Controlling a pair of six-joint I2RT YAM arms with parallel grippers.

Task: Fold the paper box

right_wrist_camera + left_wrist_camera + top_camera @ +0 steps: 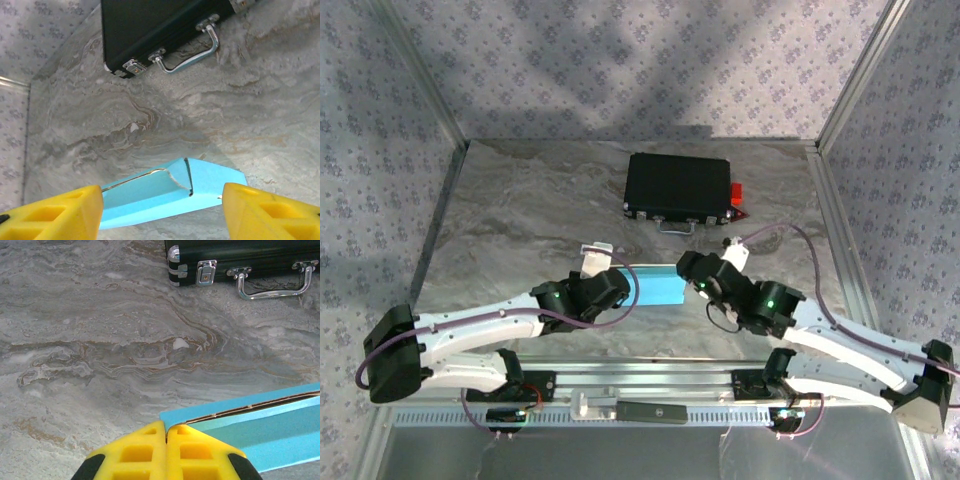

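The paper box [210, 177] is held above the counter [520, 220] between the two arms. It is a partly folded bright cyan shape with raised walls and an open top. The right pincer [162, 200] is spread to either side of it. The left pincer [166, 432] is pressed together at its corner. A black case [678, 187] sits farther back.
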